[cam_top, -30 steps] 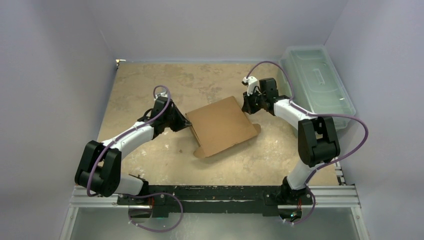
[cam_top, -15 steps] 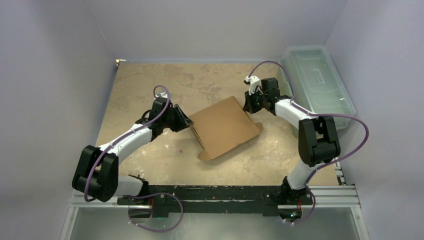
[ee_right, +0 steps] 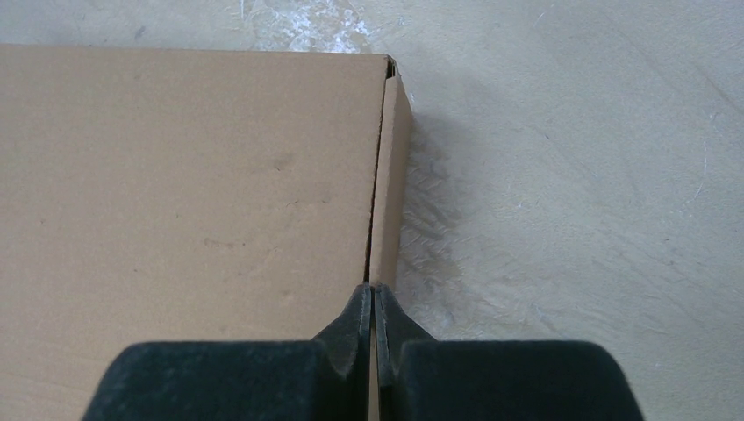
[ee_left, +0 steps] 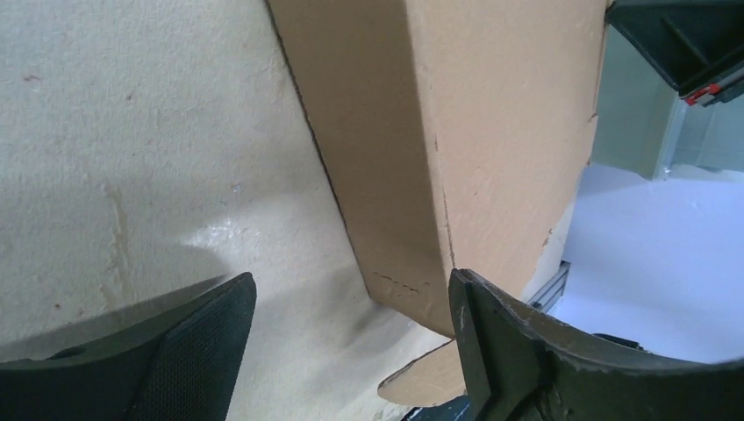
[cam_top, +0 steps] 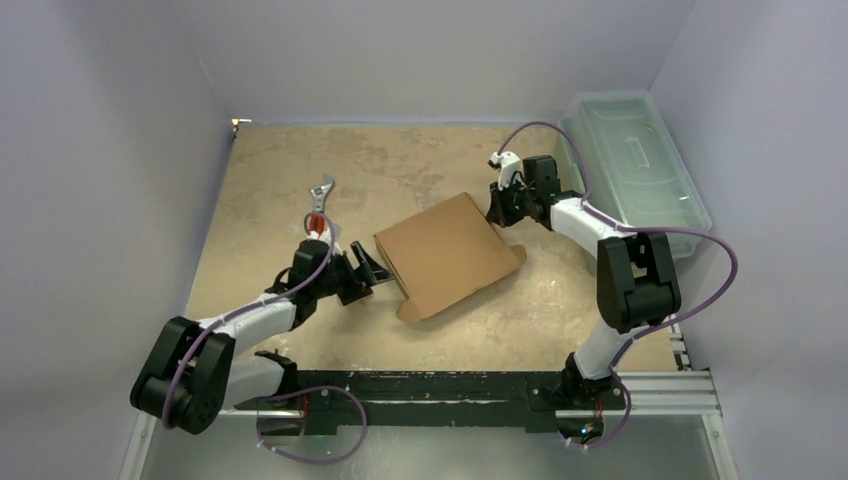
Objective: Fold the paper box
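A plain brown cardboard paper box [cam_top: 448, 255] lies near the middle of a mottled beige desk [cam_top: 280, 170], turned at a slant. It is shallow and rectangular, with its broad top panel facing up and looking flat and closed. A small rounded tab pokes out at its 3 o'clock corner and another at its 7 o'clock corner.

From the left wrist, the paper box [ee_left: 491, 132] shows a low side wall meeting the top at a slightly crushed fold. From the right wrist, the paper box [ee_right: 175, 193] shows a narrow side strip running along the top panel, with a thin seam between them.

The left tool [cam_top: 372, 272] sits at the box's 9 o'clock, fingers spread wide, just beside the edge and gripping nothing; the wrist view of the left tool [ee_left: 349, 285] agrees. The right tool [cam_top: 497, 212] is at the box's 1 o'clock corner. Up close, the right tool [ee_right: 375, 294] has its tips pressed together at that seam.

A small silver wrench [cam_top: 320, 200] lies at 10 o'clock, and a pale-green plastic bin [cam_top: 635, 170] at 2 o'clock.
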Controlling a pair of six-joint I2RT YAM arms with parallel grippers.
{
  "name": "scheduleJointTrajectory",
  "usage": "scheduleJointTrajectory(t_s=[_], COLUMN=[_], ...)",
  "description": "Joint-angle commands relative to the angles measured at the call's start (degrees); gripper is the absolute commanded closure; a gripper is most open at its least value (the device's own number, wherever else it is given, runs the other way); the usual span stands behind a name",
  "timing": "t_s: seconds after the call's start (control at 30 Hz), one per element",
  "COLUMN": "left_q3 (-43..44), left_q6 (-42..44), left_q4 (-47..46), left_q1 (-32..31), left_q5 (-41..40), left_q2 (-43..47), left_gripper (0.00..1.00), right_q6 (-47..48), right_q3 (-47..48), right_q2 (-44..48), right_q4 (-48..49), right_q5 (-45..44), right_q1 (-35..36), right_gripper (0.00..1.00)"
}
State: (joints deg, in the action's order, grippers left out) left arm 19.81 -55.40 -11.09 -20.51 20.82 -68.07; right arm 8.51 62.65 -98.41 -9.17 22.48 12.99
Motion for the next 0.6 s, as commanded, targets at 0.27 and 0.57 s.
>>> scheduleJointTrajectory(t_s=[0.27, 0.57], left_q3=[-3.2, -4.5], left_q6=[-7.5, -8.6], left_q4=[-27.5, -31.8], left_q1=[0.4, 0.4], left_q5=[4.2, 3.8], left_q2=[-7.8, -11.4], left_gripper=[0.19, 0.18], right_q6=[-0.2, -0.8], right_q3=[0.4, 1.0], right_q2=[-3.7, -5.6], right_q4=[-2.3, -3.0], right_q5=[-1.7, -5.6], right_q1=[-0.4, -0.9], right_gripper=[1.0, 1.0])
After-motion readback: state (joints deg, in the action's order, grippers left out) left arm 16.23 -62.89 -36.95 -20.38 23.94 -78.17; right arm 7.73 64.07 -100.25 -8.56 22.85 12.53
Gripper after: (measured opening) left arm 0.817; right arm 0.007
